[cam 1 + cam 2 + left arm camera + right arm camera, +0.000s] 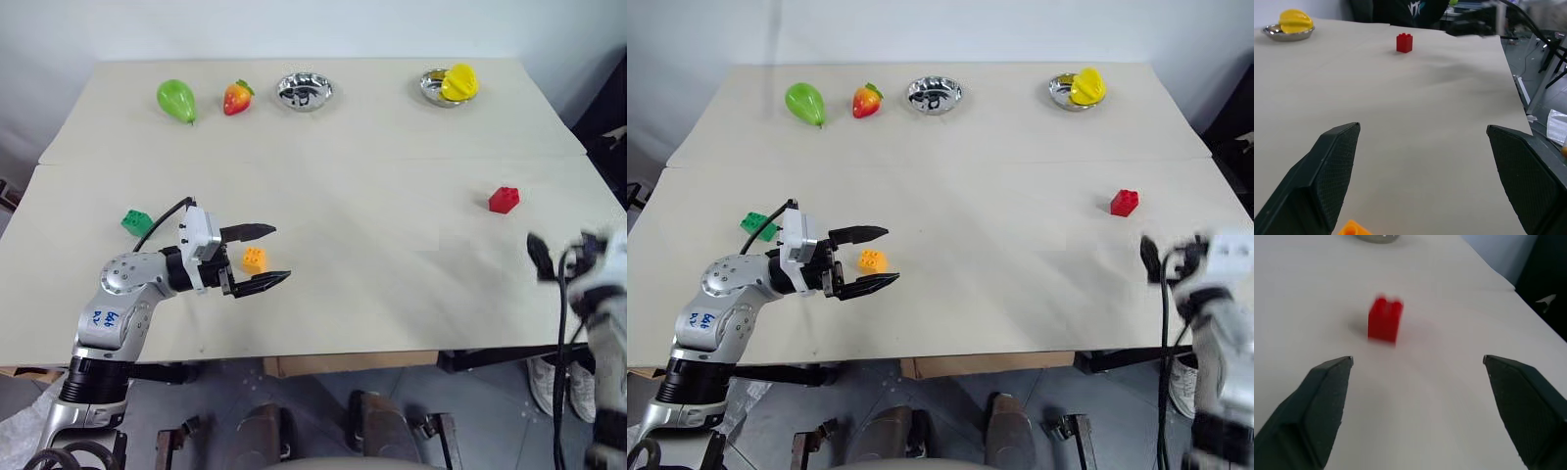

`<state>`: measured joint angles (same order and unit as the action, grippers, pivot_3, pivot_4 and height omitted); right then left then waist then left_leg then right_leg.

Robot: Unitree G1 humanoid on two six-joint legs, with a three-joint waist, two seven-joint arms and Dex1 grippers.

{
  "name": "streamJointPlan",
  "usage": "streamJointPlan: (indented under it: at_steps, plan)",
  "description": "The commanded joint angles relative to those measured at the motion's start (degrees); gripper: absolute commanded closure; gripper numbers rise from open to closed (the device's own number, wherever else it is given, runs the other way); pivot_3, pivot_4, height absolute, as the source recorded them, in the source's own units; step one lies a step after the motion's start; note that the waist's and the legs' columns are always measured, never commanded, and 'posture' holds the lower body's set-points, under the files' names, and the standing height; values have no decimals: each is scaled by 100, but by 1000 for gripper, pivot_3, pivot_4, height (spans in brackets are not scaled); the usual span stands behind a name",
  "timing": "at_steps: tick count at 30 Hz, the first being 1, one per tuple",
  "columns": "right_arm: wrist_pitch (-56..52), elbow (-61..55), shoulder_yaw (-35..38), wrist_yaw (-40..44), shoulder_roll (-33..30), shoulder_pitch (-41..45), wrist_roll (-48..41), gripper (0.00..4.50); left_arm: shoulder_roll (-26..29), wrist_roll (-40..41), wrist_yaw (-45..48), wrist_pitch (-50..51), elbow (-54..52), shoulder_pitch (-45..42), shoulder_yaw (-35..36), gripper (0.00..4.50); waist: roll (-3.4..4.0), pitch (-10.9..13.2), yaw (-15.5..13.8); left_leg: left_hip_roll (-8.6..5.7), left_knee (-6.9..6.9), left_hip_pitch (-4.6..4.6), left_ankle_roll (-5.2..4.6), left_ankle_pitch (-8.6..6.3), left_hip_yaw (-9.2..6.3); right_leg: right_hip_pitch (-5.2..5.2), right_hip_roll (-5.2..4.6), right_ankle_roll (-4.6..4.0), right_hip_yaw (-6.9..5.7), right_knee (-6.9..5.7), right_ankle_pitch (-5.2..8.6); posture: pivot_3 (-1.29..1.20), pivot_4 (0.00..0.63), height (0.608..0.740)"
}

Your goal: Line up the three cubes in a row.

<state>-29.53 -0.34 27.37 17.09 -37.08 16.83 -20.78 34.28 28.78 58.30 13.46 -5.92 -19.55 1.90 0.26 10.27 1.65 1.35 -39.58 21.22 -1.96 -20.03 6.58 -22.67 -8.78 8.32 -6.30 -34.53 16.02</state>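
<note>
Beige table (392, 294) spans the view; along the far edge sit a green pear (176, 100), strawberry (237, 97), an empty steel bowl (305, 90) and a second bowl (435, 88) w/ a yellow fruit (459, 82) in it. Left gripper (257, 258) held level over the near left part of the table, pointing twd the robot's right, jaws wide apart, nothing in them. Right gripper (1418, 382) near the table's right edge, jaws also wide apart & empty, aimed at the red cube (504, 199), which lies just ahead of it and a bit to one side, well clear of the fingers. Orange-yellow cube (254, 258) sits btwn the left fingers as seen from the head, prob. below them on the table. Green cube (137, 221) is behind the left wrist, near the left edge. Cubes not yet in a row: red is far from the other two. Right arm is much nearer red; left is nearer orange & green.
</note>
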Motion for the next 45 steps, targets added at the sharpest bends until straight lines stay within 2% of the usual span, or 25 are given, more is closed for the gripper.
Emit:
streamJointPlan:
  at_steps: [1,3,7,13,17,23,25,27,31,34,40,45]
  plan:
    - [-799,524,-394,-262,-311,760,259,0,-15,-79,-15,-186,-130,-47,76,129,-1,0,-32,6,0,2,2,0,1,-3,6,-6,0,0,1,0,150,740]
    - [-848,840,-484,-241,-324,1126,272,0,-9,-140,-15,-246,-142,-44,60,129,-3,-1,-93,15,1,6,12,-6,-12,-3,14,-22,-18,-5,10,0,150,740]
    - [-632,2482,-970,-353,-334,2239,692,0,-13,-164,-85,-256,-308,116,104,129,-1,-1,-127,11,2,15,5,-15,18,-16,16,-22,-10,-1,10,0,150,740]
    - [-146,3566,-1132,-518,-242,2739,1000,0,27,-160,-208,-218,-535,311,183,129,-2,-1,-138,14,4,27,4,-16,31,-17,19,-21,-23,12,10,0,150,740]
    - [-71,3788,-1135,-386,-166,2805,988,950,62,-153,-243,-204,-575,345,219,0,-1,-1,-115,17,4,28,6,-15,31,-17,21,-21,-23,12,10,0,150,740]
    - [256,4141,-1087,-215,-121,2934,978,2972,111,-165,-243,-209,-574,302,212,0,-1,-1,-61,19,4,27,9,-14,31,-17,23,-20,-22,11,10,0,150,740]
    - [326,4133,-1084,-32,-152,2960,933,3016,138,-158,-243,-210,-569,297,244,0,-1,-1,-41,20,4,28,10,-14,31,-17,24,-20,-24,11,10,0,150,740]
    - [492,3952,-1221,580,-230,2930,873,3016,173,-133,-250,-210,-567,321,310,0,-1,0,-14,21,4,27,10,-14,31,-17,25,-20,-24,11,10,0,150,740]
    - [897,2928,-2272,3815,-628,2540,585,3016,293,-79,-80,-279,-438,386,483,0,4,2,2,23,7,27,11,-14,31,-17,29,-19,-22,19,11,0,150,740]
    - [1921,2765,-2654,5408,-663,2615,475,3016,399,-44,77,-414,-127,519,740,0,4,3,24,31,12,18,19,-19,28,-16,38,-17,-20,28,10,0,150,740]
    - [3589,4098,-3758,6802,-246,3403,1344,3016,531,-81,252,-591,64,850,979,0,3,4,37,35,13,7,20,-20,30,-16,36,-17,-14,24,9,0,150,740]
    - [4129,5184,-4035,7459,255,3902,1531,3016,496,-30,150,-512,-181,1045,1050,0,2,4,1,32,11,12,20,-20,27,-16,32,-19,-17,21,9,0,150,740]
